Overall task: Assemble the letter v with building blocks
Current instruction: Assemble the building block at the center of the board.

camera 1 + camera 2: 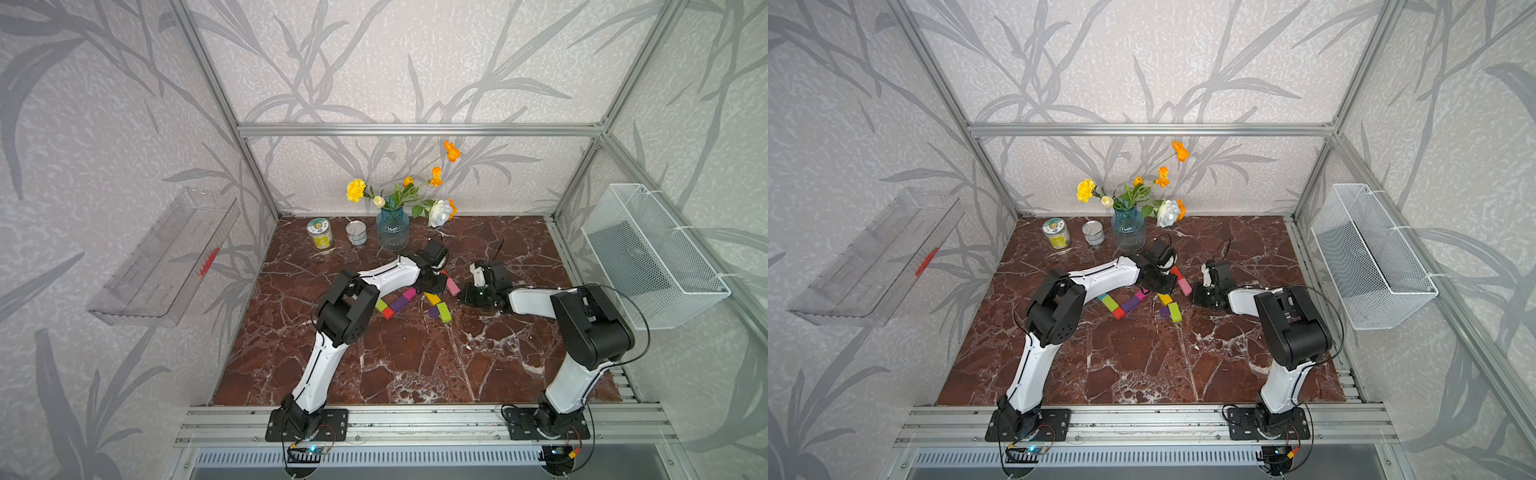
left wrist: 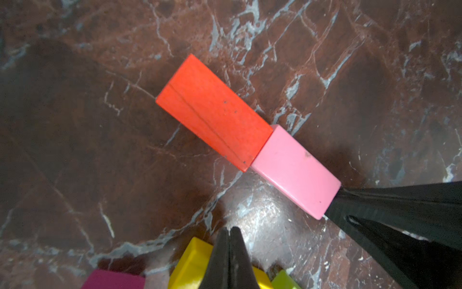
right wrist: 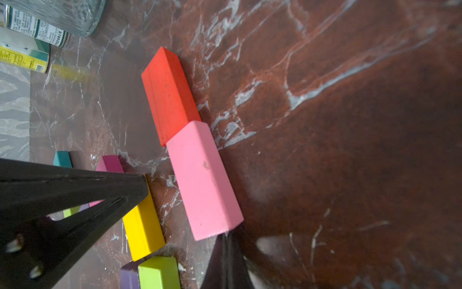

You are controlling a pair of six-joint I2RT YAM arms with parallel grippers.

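Evidently the step in hand is nudging into line, not lifting: every block lies flat on the table [image 1: 415, 365].

- Red block [image 2: 212, 110] and pink block [image 2: 295, 172]: end to end and touching, a little stepped at the joint, forming one slanted stroke.
- Yellow block [image 3: 142, 230]: just beside the pink one, apart from it. A green block [image 3: 158, 272] and a purple cube [image 3: 128, 277] sit side by side at its near end.
- Bent row of blocks [image 1: 1125, 305]: teal through magenta, toward the left arm, well clear of the pink stroke.
- Right gripper [image 3: 226, 240]: fingers pressed together, holding nothing, tip set against the free end of the pink block.
- Left gripper [image 2: 230, 240]: fingers together, empty, tip over the yellow block's far end. Whether it touches or hovers, I cannot tell.

Judgement: the V does not read yet, since the strokes do not meet at one point. The next move calls for a slow push that swings the pink-and-red pair toward the yellow group. It should be gentle enough not to break their joint.
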